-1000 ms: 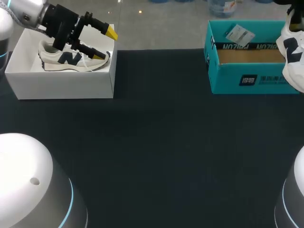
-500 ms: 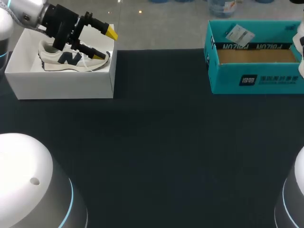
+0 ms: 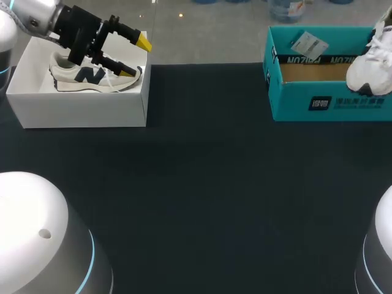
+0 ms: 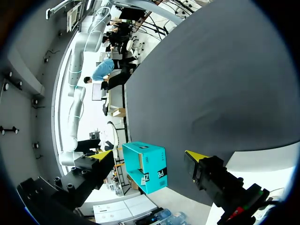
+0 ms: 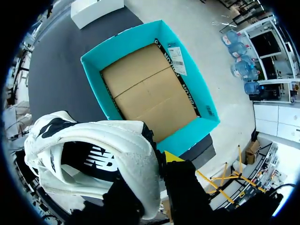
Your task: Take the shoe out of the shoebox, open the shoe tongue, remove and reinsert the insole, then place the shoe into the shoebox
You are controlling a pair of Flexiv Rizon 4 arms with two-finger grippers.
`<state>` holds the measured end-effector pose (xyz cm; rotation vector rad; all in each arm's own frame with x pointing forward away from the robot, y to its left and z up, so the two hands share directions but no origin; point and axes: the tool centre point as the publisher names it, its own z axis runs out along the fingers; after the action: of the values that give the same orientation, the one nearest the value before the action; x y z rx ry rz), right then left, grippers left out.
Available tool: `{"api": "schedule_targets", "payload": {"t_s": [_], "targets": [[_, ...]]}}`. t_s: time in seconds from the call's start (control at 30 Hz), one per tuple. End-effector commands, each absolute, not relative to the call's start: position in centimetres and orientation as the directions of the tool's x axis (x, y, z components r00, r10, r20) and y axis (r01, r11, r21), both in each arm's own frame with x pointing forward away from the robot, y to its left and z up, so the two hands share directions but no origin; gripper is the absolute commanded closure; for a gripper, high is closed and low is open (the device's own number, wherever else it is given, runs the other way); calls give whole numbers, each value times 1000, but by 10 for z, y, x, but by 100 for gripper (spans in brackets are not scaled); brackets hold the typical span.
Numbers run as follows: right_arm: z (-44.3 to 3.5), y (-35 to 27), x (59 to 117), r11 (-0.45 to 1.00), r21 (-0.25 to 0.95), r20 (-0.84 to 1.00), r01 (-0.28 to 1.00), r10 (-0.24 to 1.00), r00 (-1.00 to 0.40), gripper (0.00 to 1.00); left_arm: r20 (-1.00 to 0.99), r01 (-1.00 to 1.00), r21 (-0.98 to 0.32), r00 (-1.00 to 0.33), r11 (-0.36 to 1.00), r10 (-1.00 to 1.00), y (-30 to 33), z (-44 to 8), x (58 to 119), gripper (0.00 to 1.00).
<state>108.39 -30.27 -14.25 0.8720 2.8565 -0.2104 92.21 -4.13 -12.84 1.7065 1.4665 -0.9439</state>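
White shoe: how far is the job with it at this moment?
Done: the white shoe is out of the teal shoebox, whose floor lies bare. In hand: the right jaws hold it in the air by the box. Tongue and insole steps: I cannot tell. To do: setting it into the box.

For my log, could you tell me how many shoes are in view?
2. A cream shoe lies in the white box; a white shoe hangs in the right gripper near the teal shoebox. None looks hidden.
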Motion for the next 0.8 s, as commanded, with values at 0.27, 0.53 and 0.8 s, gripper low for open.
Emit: {"api": "schedule_targets", "payload": {"t_s": [0.27, 0.53, 0.8], "targets": [[-147, -302, 1091, 131, 59, -246, 990, 963, -112, 100, -864, 991, 43, 100, -126, 494, -41, -128, 921, 0], [-147, -302, 1091, 131, 59, -246, 990, 963, -112, 100, -864, 991, 43, 100, -126, 494, -41, -128, 921, 0], [-153, -307, 1083, -152, 172, -334, 973, 920, 203, 100, -864, 991, 43, 100, -126, 494, -41, -128, 921, 0]]}}
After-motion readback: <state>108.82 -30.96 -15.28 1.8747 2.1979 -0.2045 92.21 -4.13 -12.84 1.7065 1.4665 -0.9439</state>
